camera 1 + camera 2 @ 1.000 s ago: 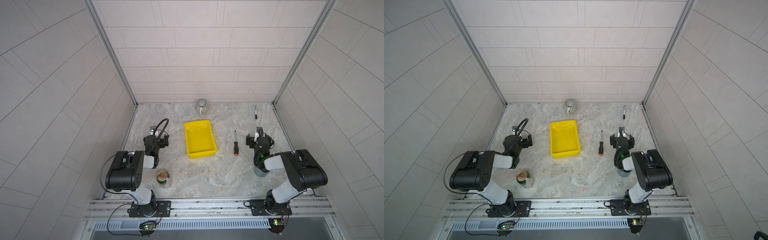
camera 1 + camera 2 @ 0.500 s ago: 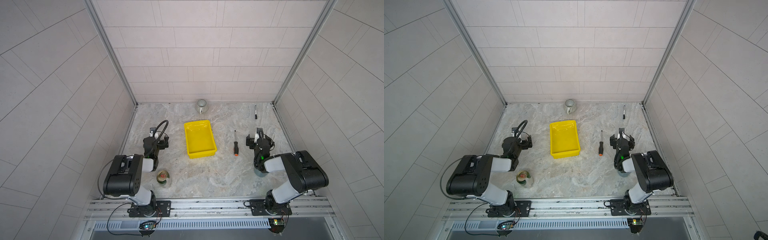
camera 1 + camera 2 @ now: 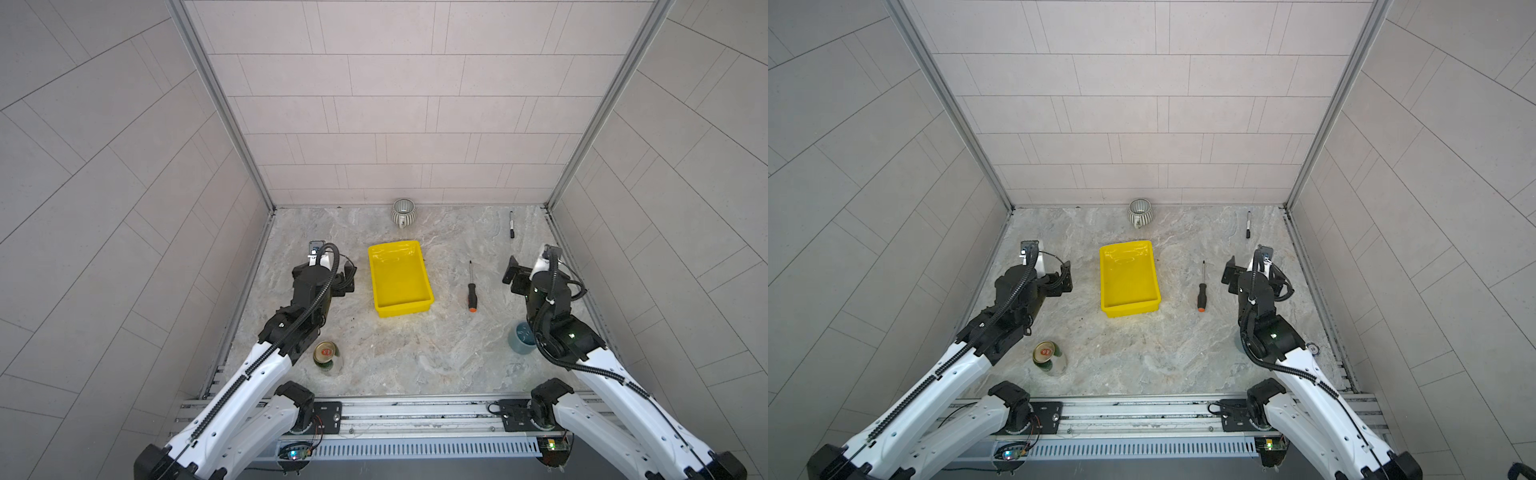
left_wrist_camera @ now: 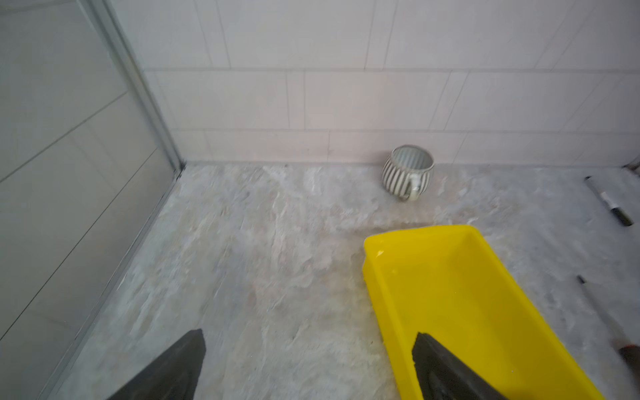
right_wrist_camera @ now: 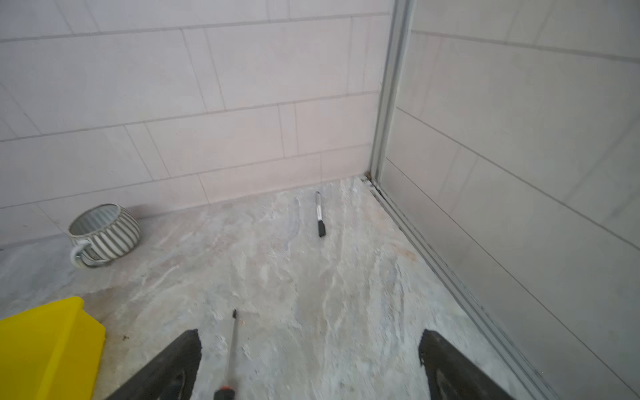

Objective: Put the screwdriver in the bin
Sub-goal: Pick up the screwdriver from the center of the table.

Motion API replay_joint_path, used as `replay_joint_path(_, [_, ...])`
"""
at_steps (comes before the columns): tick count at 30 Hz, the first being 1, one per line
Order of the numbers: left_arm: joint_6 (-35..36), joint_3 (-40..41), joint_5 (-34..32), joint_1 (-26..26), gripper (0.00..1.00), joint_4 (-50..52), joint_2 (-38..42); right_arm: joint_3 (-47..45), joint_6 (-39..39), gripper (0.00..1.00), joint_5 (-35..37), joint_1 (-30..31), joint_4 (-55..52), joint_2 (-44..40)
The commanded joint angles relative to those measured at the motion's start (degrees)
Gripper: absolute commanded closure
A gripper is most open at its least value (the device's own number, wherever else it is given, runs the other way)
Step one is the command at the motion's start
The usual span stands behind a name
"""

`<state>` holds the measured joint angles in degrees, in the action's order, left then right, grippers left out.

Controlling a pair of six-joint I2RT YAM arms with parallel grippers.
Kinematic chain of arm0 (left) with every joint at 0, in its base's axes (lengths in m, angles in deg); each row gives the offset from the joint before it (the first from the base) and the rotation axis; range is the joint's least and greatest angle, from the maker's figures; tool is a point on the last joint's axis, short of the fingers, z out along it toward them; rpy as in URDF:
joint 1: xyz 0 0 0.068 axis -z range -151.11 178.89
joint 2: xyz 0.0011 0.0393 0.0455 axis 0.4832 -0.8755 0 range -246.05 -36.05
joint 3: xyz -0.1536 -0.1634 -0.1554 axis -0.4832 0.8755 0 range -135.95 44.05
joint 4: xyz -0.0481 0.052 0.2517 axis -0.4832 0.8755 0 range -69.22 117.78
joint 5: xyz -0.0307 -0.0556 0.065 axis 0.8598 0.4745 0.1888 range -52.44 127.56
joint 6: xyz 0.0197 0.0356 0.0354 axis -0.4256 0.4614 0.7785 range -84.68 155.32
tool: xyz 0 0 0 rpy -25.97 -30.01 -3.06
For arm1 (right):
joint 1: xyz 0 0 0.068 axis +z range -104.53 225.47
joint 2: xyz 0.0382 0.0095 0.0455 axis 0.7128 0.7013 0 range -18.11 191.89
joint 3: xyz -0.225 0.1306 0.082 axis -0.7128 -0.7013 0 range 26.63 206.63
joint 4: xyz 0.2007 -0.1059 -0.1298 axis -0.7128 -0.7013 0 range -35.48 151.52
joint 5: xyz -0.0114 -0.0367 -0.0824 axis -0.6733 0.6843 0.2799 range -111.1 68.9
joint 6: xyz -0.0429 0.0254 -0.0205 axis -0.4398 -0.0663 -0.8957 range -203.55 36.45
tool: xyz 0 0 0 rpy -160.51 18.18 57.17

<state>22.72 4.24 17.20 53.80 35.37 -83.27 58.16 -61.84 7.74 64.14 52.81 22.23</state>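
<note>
The screwdriver (image 3: 471, 289) (image 3: 1202, 289), with a black handle, orange cap and thin shaft, lies on the marble floor right of the yellow bin (image 3: 401, 278) (image 3: 1128, 278), apart from it. The bin is empty. My right gripper (image 5: 308, 337) is open just right of the screwdriver. In the right wrist view the shaft (image 5: 232, 343) lies between the fingers, close to one fingertip (image 5: 188, 341). My left gripper (image 4: 308, 337) is open at the bin's left side, with both fingers short of its edge. Neither holds anything.
A ribbed grey mug (image 3: 403, 211) stands at the back wall. A black marker (image 3: 511, 224) lies at the back right. A can (image 3: 325, 353) stands by the left arm and a grey-blue cup (image 3: 521, 337) by the right arm. Tiled walls close three sides.
Both arms have unfolded, their elbows swinging out toward the front corners. The grippers have shifted only slightly and stay open. Screwdriver and bin have not moved.
</note>
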Motion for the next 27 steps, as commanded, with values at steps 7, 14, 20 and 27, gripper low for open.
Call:
replay_joint_path(7, [-5.74, -0.97, -0.59, -0.74, 0.00, 11.98, -5.10, -11.06, 6.74, 0.01, -4.60, 1.09, -8.89, -6.62])
replay_joint_path(14, [-7.27, -0.47, -2.64, -1.13, 0.00, 12.52, -4.25, -10.41, 6.71, 0.01, -4.10, 1.29, -9.18, -6.70])
replay_joint_path(20, [-13.54, 2.35, -10.03, -3.73, 0.00, 12.83, -3.10, 1.01, 9.08, 0.01, -0.24, 1.54, -20.15, 1.67])
replay_joint_path(27, [-18.86, 5.31, 3.75, -24.99, 0.00, 9.54, -8.80, 12.21, 9.88, 0.01, -8.77, 0.44, -23.20, 15.62])
